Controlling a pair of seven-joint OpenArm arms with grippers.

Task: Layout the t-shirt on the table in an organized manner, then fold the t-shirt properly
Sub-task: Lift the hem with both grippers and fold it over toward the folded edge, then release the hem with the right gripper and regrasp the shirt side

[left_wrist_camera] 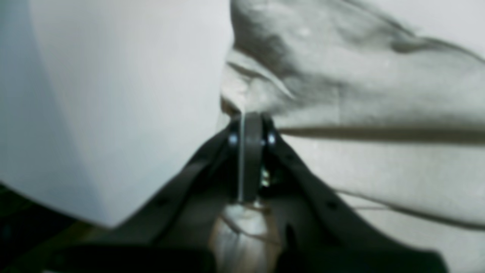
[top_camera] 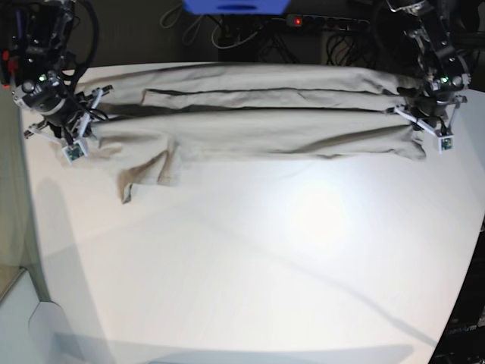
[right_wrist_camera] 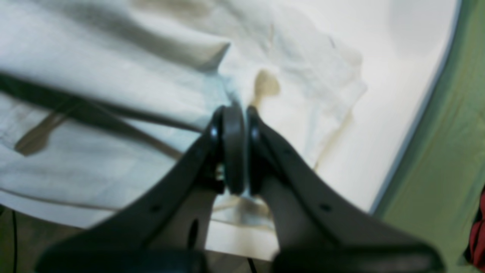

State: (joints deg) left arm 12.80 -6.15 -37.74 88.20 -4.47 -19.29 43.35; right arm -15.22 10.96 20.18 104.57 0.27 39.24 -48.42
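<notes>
The left fingers [left_wrist_camera: 248, 125] are pinched tight on a fold of the t-shirt [top_camera: 258, 114], with cloth bunched at their tips and a thin edge of fabric caught between the pads. The right fingers [right_wrist_camera: 238, 113] are likewise closed on the shirt's fabric, which gathers into creases just where they meet.

Outward from each grip, the shirt runs as a long, narrow band between the two arms, along the far edge of the tabletop [top_camera: 250, 273]. In the base view the left arm stands at the far right corner and the right arm at the far left corner, so the garment is stretched nearly the width of the tabletop. It lies in lengthwise layers, with dark fold lines running end to end. A sleeve flap hangs toward the near side close to the right arm's end. The near part of the tabletop is bare.

This looks like a fold step in hand: the shirt is already doubled lengthwise and held taut at both ends. The next move probably calls for the left gripper to open and that arm to pull back alone toward the near side, and the loose sleeve needs tucking in.
</notes>
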